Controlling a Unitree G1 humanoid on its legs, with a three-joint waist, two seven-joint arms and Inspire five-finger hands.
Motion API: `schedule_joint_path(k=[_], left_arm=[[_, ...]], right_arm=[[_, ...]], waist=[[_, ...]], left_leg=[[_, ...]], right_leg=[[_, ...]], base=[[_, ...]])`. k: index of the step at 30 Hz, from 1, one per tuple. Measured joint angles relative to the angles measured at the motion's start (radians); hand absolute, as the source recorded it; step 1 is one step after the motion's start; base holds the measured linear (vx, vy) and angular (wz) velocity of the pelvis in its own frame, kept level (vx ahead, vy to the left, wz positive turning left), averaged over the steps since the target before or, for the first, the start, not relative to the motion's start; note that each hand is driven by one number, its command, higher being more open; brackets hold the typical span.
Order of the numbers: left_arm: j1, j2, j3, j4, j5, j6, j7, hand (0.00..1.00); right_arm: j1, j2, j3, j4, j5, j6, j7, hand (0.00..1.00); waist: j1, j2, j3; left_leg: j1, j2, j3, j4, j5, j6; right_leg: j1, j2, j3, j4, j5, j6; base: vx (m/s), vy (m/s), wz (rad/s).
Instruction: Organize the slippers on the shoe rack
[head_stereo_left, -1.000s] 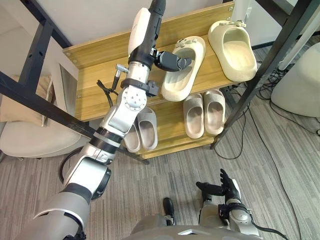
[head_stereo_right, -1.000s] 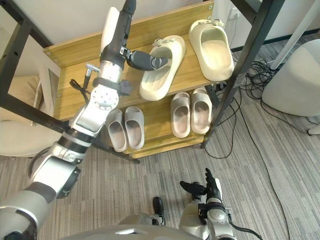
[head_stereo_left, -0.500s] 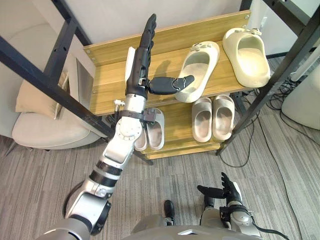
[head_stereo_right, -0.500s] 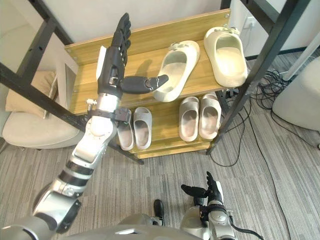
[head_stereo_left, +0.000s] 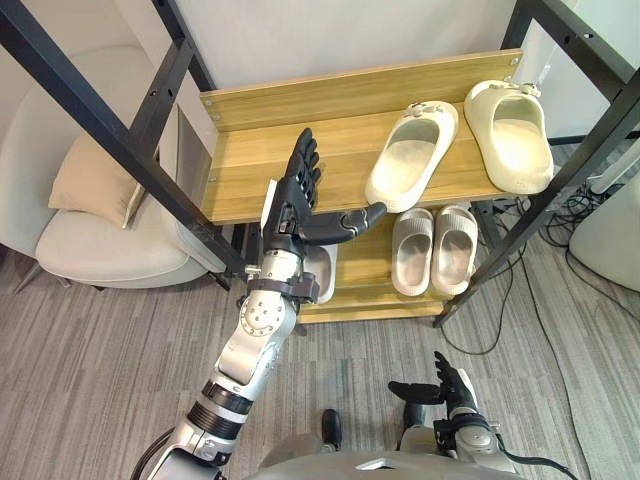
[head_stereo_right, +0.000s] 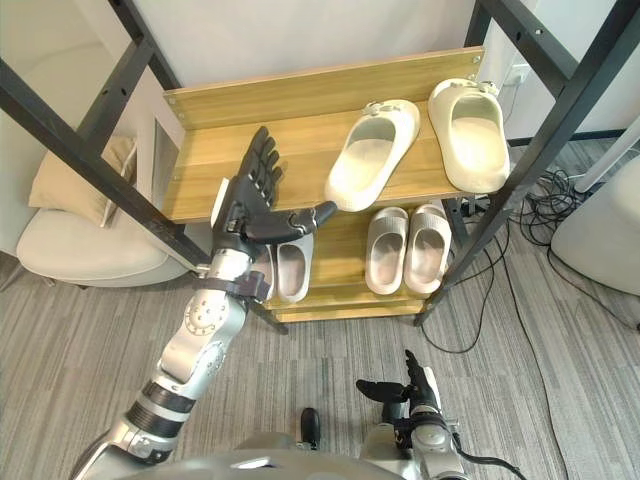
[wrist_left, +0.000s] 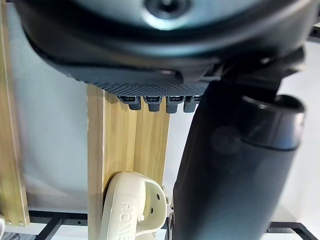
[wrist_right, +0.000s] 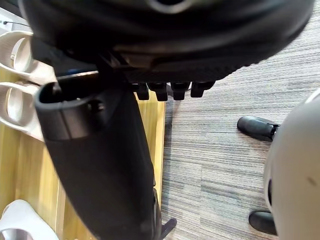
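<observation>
While poised with left hand (head_stereo_left: 290, 205) spread and empty, between grasps; next, likely square the angled slipper (head_stereo_left: 410, 160) beside its mate (head_stereo_left: 510, 125).

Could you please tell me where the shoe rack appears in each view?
Left eye: shoe rack, upper centre.
Right eye: upper centre.
Left wrist: wooden boards ahead.
Right wrist: wooden boards beside the grey carpet.
Shared landmark, except in the right wrist view: the cream slippers on it.

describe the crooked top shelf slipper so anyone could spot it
Look at the wooden shoe rack: its top shelf holds two cream slippers. It is the left slipper, lying slanted with its heel at the front edge; the right slipper points straight back.
</observation>
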Motion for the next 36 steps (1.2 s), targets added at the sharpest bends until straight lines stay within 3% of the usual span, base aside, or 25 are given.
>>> schedule_joint_path(k=[13, 21, 36], left_arm=[[-0.02, -0.005, -0.11, 0.018, -0.019, -0.001, -0.002, 1.0], [-0.13, -0.01, -0.172, 0.116, -0.02, -0.004, -0.002, 1.0], [-0.239, -0.075, -0.23, 0.246, -0.039, -0.021, -0.019, 1.0]], right_arm=[[-0.01, 0.008, 0.029, 0.029, 0.0, 0.002, -0.014, 1.0], [-0.018, 0.009, 0.035, 0.041, 0.0, 0.003, -0.019, 1.0], [-0.019, 0.019, 0.024, 0.039, 0.0, 0.003, -0.02, 1.0]], waist=[[0.0, -0.01, -0.017], [-0.006, -0.016, -0.018], [-0.026, -0.033, -0.016]], left_leg=[[0.021, 0.0, -0.015, -0.02, 0.011, 0.006], [0.022, 0.0, -0.017, -0.023, 0.01, 0.005], [0.031, 0.001, 0.007, -0.034, 0.01, -0.001]], right_leg=[[0.019, -0.001, -0.019, -0.001, -0.008, 0.003], [0.02, -0.001, -0.021, -0.001, -0.009, 0.003], [0.014, -0.001, -0.002, -0.002, -0.007, 0.009]], base=[[0.0, 0.006, 0.03], [0.0, 0.002, 0.0], [-0.01, 0.005, -0.02]])
